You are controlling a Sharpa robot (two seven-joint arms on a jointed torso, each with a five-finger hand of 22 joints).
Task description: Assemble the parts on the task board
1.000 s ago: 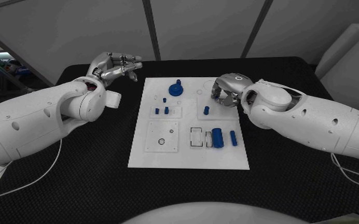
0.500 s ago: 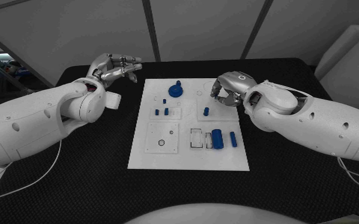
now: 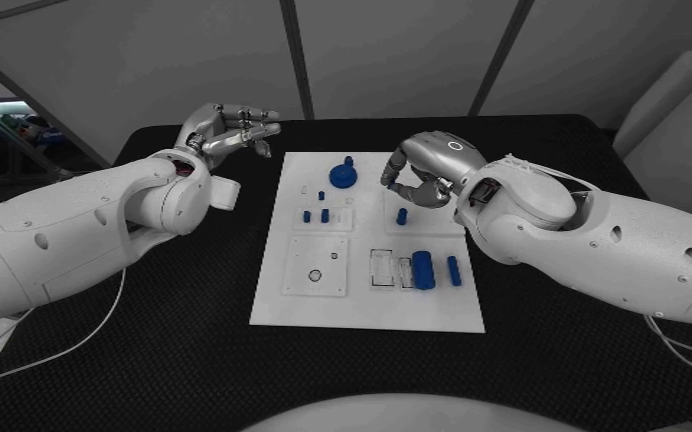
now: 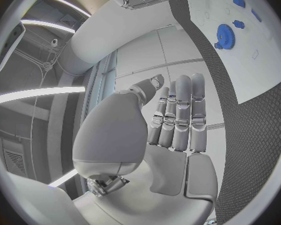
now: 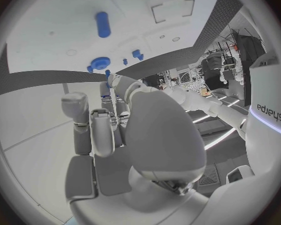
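The white task board lies in the middle of the black table. A blue gear stands at its back, with small blue pegs just in front of it and another peg to their right. A thick blue cylinder and a thin blue bar lie at the front right. My right hand hovers over the board's back right with its fingers curled downward and a small blue part held between them. My left hand is raised off the board's back left corner, fingers apart and empty. The right wrist view shows the gear and a peg beyond my right hand.
Black table surrounds the board on every side. Two rectangular recesses sit beside the cylinder, and a square plate with a ring hole lies at the board's front left. Grey wall panels stand behind the table.
My right hand has shifted a little to the left, further over the board's back edge. My left hand and the parts stay as they were.
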